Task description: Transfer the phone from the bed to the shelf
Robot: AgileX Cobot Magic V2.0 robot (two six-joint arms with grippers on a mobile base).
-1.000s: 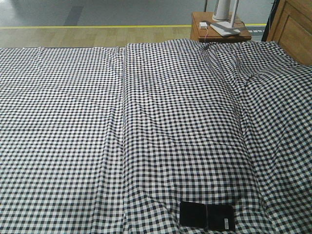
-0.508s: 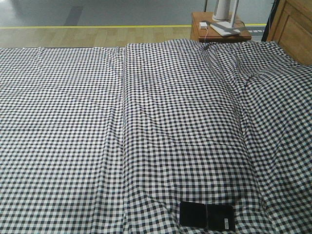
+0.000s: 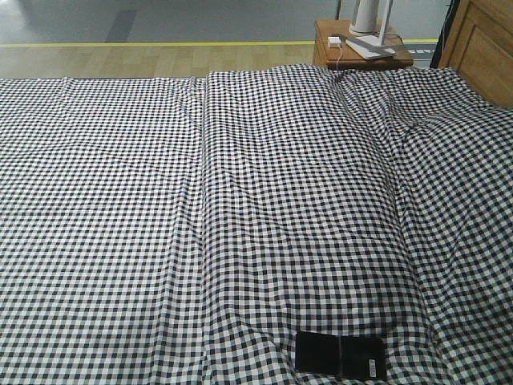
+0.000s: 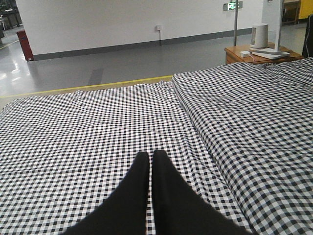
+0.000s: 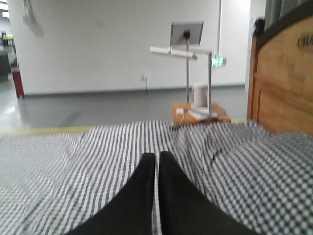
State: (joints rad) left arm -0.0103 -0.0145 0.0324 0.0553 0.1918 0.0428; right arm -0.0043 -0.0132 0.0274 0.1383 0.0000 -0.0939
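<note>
The phone lay flat on the bed, low in the front view and right of centre, with nothing touching it. The left fingers were pressed together over the bed. The right fingers, in a blurred view, seemed closed too, pointing toward the table.

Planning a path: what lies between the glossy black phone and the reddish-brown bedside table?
Only wrinkled black-and-white gingham bed sheet lies between the glossy black phone and the reddish-brown bedside table; the front-facing view shows it.
</note>
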